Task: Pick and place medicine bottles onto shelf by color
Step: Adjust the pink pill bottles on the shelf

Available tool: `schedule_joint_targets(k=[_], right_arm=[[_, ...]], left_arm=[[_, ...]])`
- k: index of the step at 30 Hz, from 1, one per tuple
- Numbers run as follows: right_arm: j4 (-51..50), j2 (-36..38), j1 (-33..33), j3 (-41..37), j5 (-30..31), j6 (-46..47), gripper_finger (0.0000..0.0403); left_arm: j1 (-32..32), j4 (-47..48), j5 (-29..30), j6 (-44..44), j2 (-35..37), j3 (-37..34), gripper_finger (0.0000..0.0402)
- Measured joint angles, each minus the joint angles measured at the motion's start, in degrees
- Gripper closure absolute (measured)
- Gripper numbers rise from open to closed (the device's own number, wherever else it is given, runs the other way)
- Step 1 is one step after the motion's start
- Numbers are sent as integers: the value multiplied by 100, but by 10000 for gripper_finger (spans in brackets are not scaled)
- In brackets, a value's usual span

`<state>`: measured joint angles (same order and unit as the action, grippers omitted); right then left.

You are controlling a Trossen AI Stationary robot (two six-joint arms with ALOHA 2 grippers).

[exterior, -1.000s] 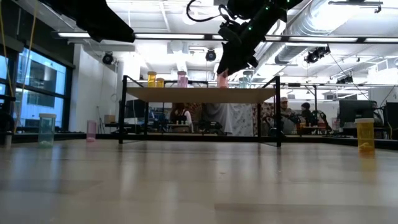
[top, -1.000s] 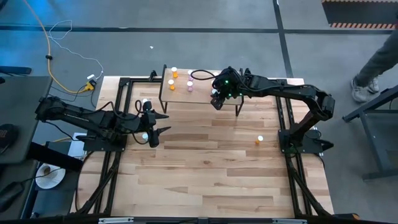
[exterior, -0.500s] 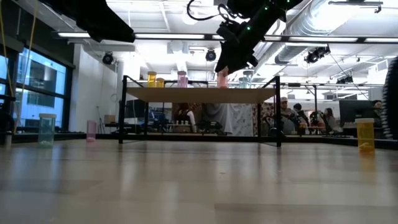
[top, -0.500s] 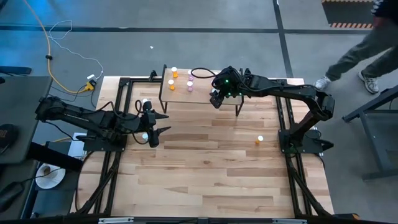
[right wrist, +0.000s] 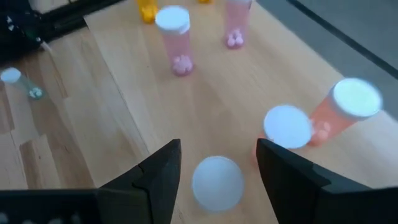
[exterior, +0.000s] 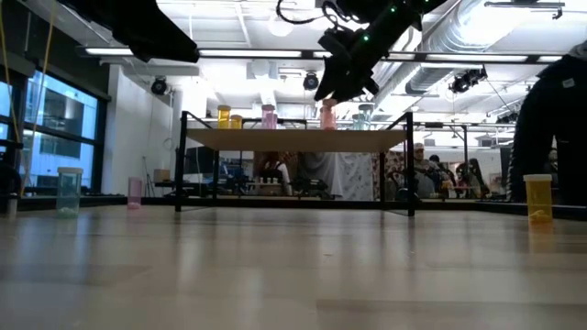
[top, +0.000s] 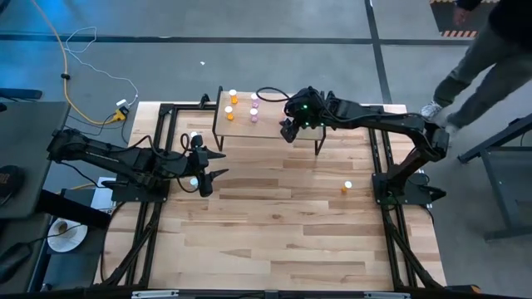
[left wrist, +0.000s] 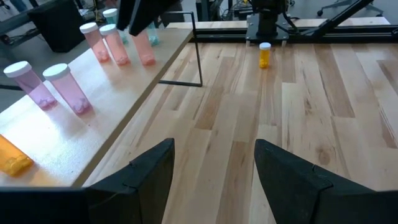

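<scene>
Dark jointed arms — black cables

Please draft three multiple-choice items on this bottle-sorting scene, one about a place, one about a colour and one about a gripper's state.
1. Where is the right gripper?
A. Above the shelf
B. Beside the lone bottle on the table's right side
C. Off the table

2. What colour is the lone bottle on the table's right side?
A. Teal
B. Pink
C. Orange

3. How do the left gripper's jaws stand?
A. Shut on a bottle
B. Open, holding nothing
C. Shut, empty

Answers:
1. A: the high view shows it over the shelf's right part, and the right wrist view looks down on bottles standing there.
2. C: its body is orange in the high, low and left wrist views.
3. B: the left wrist view shows a wide gap between the fingers, with only bare table seen through it.
</scene>
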<state>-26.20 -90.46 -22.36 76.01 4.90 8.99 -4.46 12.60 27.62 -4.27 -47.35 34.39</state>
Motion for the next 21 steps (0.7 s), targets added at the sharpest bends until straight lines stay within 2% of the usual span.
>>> schedule_joint_targets(k=[10, 21], right_arm=[[85, 294, -14, 0, -3, -2, 201], [-84, 893, 28, 0, -19, -2, 201]], left_arm=[[2, -2, 14, 157, -2, -2, 188], [30, 0, 462, 445, 0, -2, 188]])
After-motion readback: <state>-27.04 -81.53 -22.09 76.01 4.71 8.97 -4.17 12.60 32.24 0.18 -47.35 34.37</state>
